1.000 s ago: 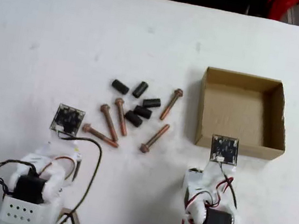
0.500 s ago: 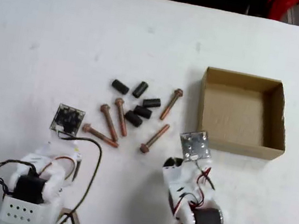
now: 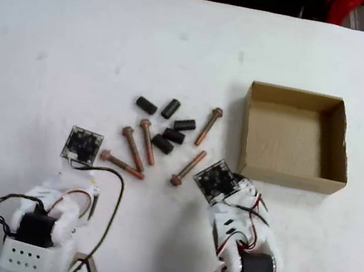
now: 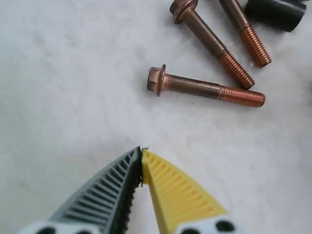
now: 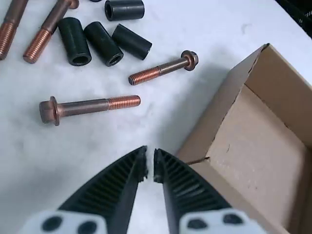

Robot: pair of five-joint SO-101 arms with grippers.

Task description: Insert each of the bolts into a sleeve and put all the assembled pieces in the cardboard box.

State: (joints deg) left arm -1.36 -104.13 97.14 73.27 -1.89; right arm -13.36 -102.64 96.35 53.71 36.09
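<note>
Right wrist view: copper-coloured flanged bolt [image 5: 90, 106] centre-left on white desk [image 5: 219, 29], black cylindrical sleeves [image 5: 102, 43] upper left, brown cardboard box [image 5: 219, 107] right. Probably stiff, heavyish, rolls easily; grab mid-shank. Right claw [image 5: 150, 165] nearly closed, empty; left claw [image 4: 141, 156] closed, empty.

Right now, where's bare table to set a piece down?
Free: the wide table left of and beyond the sleeves; the gap between left arm and right arm; the cardboard box floor. Crowded: bolts and sleeves bunch together, with the right arm between them and the box.
</note>
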